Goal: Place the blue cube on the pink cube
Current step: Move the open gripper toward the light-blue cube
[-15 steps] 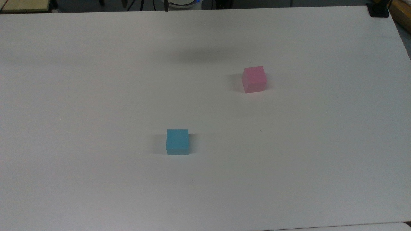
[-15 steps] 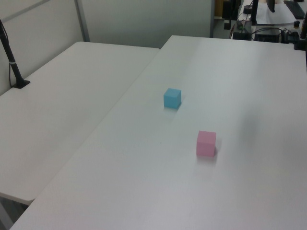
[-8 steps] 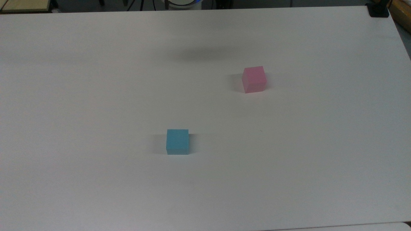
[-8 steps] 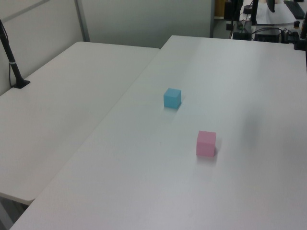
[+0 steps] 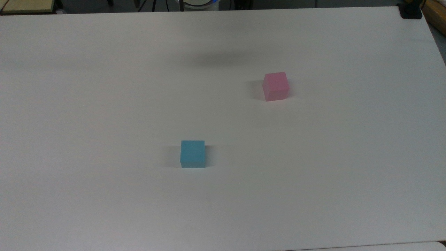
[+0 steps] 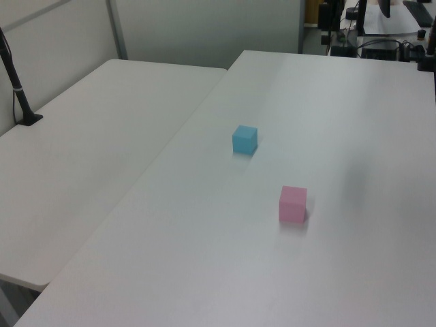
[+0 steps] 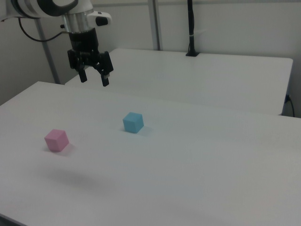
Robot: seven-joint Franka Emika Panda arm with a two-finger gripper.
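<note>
Gripper (image 7: pixel 94 78) hangs high above the desk (image 7: pixel 197 155) in the right view, fingers spread apart, holding nothing, pointing down. Blue cube (image 7: pixel 133 122) sits flat on the desk, well apart from the pink cube (image 7: pixel 56 140). In the right view the pink cube is to the blue cube's left and nearer the camera. Top view: blue cube (image 5: pixel 192 153) lower left of centre, pink cube (image 5: pixel 276 86) upper right. Left view: blue cube (image 6: pixel 244 139) farther back, pink cube (image 6: pixel 293 204) nearer. Second desk (image 6: pixel 88 150) adjoins.
</note>
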